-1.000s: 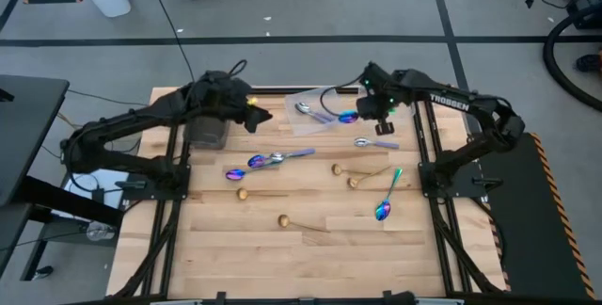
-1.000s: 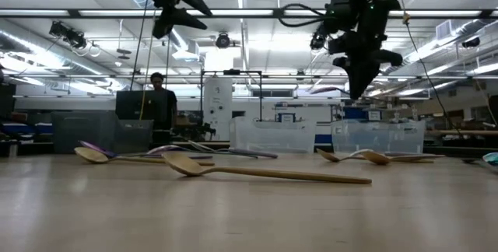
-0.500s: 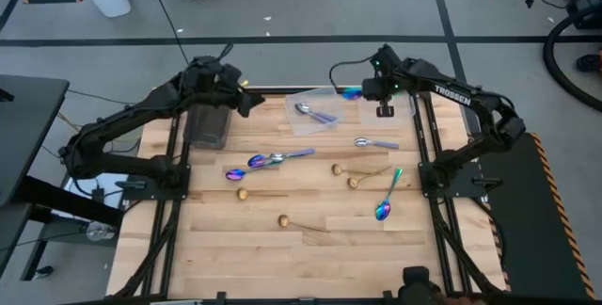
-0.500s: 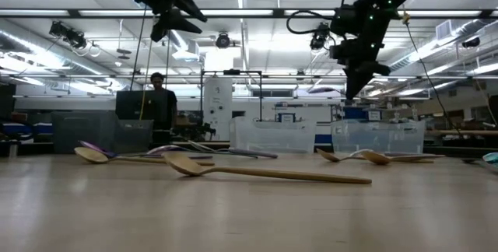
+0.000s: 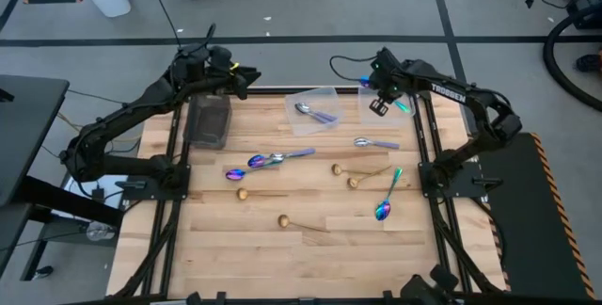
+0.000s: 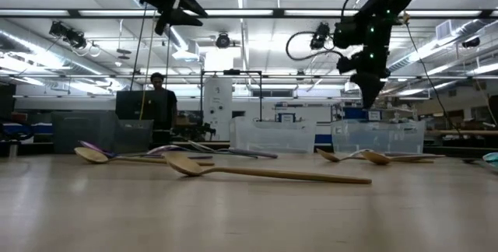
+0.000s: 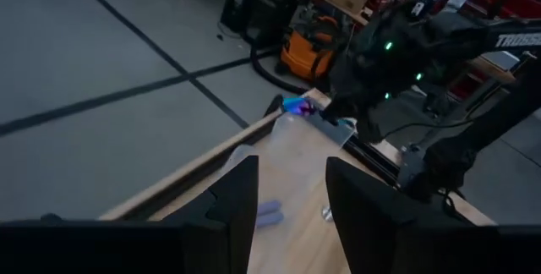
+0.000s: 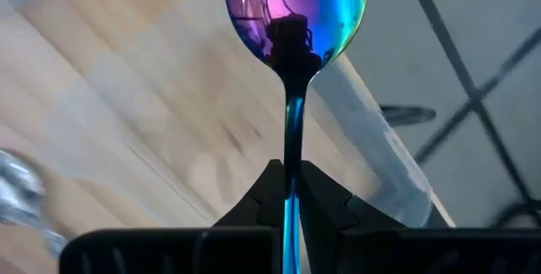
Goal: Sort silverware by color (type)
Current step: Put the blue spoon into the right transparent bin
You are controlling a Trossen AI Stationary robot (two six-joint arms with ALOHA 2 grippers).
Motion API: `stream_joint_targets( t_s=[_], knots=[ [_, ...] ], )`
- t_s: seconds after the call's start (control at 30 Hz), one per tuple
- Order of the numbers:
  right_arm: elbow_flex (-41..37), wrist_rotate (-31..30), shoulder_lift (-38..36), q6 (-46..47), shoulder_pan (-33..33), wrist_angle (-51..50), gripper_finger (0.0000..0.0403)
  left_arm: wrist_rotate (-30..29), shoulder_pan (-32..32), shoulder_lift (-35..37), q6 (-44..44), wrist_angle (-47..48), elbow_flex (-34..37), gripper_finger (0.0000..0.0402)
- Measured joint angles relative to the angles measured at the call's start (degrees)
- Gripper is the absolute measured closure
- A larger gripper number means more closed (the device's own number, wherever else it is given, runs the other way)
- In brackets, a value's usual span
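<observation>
Held spoon: an iridescent spoon point(image 8: 294, 20) — its long axis runs crosswise in the right gripper point(image 8: 287, 191), bowl out to one side of the fingers.
Right gripper: clenched on the spoon handle, above a clear container point(image 5: 388, 107) at the table's far edge.
Left gripper point(image 7: 290, 198): fingers apart, grasping nothing, raised over the far left corner.
Other spoons point(image 5: 273, 160): most on the table, two in another clear container — well apart from both grippers.

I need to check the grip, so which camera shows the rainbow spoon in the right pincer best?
The right wrist view: the rainbow spoon fills the picture, its handle pinched in the shut right pincer. The high view shows it small over the table's far edge. The left wrist view catches a distant glint. The low view does not show it clearly.
</observation>
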State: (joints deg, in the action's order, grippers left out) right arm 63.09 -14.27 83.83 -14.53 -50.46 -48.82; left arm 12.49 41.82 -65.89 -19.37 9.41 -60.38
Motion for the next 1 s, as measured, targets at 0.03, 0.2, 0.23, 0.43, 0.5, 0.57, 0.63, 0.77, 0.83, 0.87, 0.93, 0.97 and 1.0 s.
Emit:
stream_joint_targets(
  t_s=[0.03, 0.2, 0.23, 0.43, 0.5, 0.57, 0.63, 0.77, 0.83, 0.87, 0.93, 0.97, 1.0],
  knots=[
    [-0.6, -1.1, 0.6, -1.0, 0.0, 0.0, 0.0378, 0.0, 0.1, 0.0, 0.6, -0.2, 0.0, 0.0253],
    [-2.8, -6.8, 2.6, -6.6, 0.2, -0.8, 0.0378, -0.3, 0.2, 0.0, 2.1, -0.9, 0.0, 0.0253],
    [-2.9, -7.2, 2.7, -7.0, 0.2, -1.6, 0.0378, -0.3, 0.2, 0.0, 2.1, -0.9, 0.0, 0.0253],
    [-3.0, -7.2, 2.8, -9.2, 0.2, -2.8, 0.0378, -0.3, 0.2, 0.0, 2.0, -0.9, 0.0, 0.0253],
    [-2.9, -6.3, 3.0, -11.4, 0.2, -1.9, 0.0378, -0.3, 0.2, 0.0, 2.1, -0.9, 0.0, 0.0253],
    [-3.0, -4.4, 3.9, -15.3, 0.2, -0.7, 0.0378, -0.3, 0.2, 0.0, 2.1, -0.9, 0.0, 0.0253],
    [-3.2, -4.3, 5.1, -19.4, 0.5, 1.1, 0.0378, -0.3, 0.2, 0.0, 2.6, -0.9, 0.0, 0.0253],
    [-3.2, -4.4, 8.0, -23.6, 1.1, 3.3, 0.0377, -0.3, 0.2, 0.0, 3.8, -0.9, 0.0, 0.0253],
    [-3.2, -2.8, 9.3, -22.7, 1.1, 4.0, 0.0376, -0.3, 0.2, 0.0, 3.5, -0.9, 0.0, 0.0253],
    [-3.2, -1.5, 9.8, -22.7, 1.1, 4.1, 0.0375, -0.3, 0.2, 0.0, 3.2, -0.9, 0.0, 0.0253],
    [-3.2, 0.1, 10.5, -22.6, 1.5, 4.2, 0.0374, -0.3, 0.0, 0.0, 1.9, -0.8, 0.0, 0.0253],
    [-3.2, 0.4, 10.7, -22.4, 2.0, 4.1, 0.0374, -0.3, -0.2, 0.0, 1.4, -0.7, 0.0, 0.0253],
    [-3.2, 0.8, 10.8, -21.9, 2.2, 4.1, 0.0374, -0.3, -0.4, 0.0, 0.7, -0.6, 0.0, 0.0253]
  ],
)
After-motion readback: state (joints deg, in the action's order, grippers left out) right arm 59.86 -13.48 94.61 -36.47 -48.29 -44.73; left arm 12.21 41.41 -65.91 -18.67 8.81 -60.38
